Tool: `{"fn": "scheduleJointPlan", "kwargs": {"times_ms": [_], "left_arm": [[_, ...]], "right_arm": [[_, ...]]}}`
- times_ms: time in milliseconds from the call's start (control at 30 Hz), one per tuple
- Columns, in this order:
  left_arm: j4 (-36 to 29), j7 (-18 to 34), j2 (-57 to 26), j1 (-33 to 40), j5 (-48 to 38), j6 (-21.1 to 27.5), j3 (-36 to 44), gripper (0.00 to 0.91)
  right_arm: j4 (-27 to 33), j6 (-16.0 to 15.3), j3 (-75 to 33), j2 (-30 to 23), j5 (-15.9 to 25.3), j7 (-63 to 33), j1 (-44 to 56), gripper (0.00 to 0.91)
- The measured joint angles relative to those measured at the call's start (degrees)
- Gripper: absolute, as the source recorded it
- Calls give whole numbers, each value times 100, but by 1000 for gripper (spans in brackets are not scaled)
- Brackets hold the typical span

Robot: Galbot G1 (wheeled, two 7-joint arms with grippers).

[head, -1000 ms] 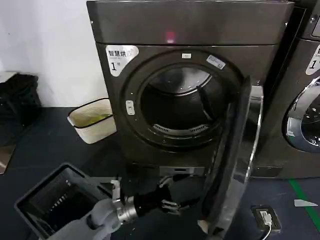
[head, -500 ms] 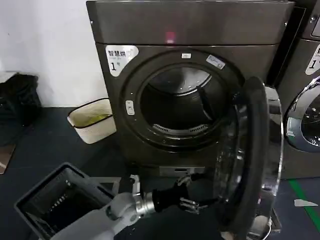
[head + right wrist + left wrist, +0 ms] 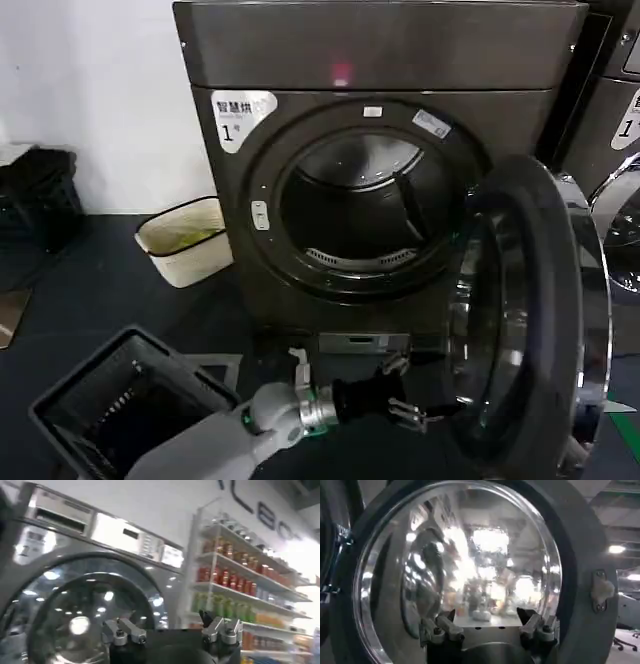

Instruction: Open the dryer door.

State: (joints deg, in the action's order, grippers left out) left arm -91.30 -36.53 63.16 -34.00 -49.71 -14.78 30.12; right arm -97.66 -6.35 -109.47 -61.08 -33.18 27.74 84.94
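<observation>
The dryer door (image 3: pixel 540 300) stands swung open to the right of the dark drum opening (image 3: pixel 360 210), its dark grey inner face and bulging glass turned toward me. My left gripper (image 3: pixel 418 393) reaches low across the machine's front, fingers spread, tips right at the door's inner glass. In the left wrist view the door's glass (image 3: pixel 460 555) looms close ahead of the open left gripper (image 3: pixel 485 616), nothing between the fingers, and a latch (image 3: pixel 600 590) sits on the rim. My right gripper (image 3: pixel 162 622) is open and holds nothing.
A dark slatted basket (image 3: pixel 110 400) sits on the floor at the front left, a beige bin (image 3: pixel 185 240) beside the dryer. A second chrome-doored machine (image 3: pixel 620 120) stands at the right. The right wrist view faces that machine (image 3: pixel 90 580) and stocked shelves (image 3: pixel 235 575).
The door has swung farther open to the right, from edge-on to showing its inner face. My left gripper has moved right along with it.
</observation>
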Motion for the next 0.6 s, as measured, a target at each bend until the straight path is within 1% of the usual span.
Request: {"fn": "scheduleJointPlan", "kwargs": {"times_ms": [200, 367, 600], "left_arm": [[227, 95, 254, 153, -4, -26, 158, 907], [475, 126, 507, 302, 0, -59, 304, 907], [857, 245, 947, 483, 4, -65, 465, 907]], "right_arm": [[58, -196, -190, 10, 29, -412, 113, 907], [107, -242, -354, 8, 64, -694, 230, 907], [54, -264, -638, -24, 105, -751, 409, 907]]}}
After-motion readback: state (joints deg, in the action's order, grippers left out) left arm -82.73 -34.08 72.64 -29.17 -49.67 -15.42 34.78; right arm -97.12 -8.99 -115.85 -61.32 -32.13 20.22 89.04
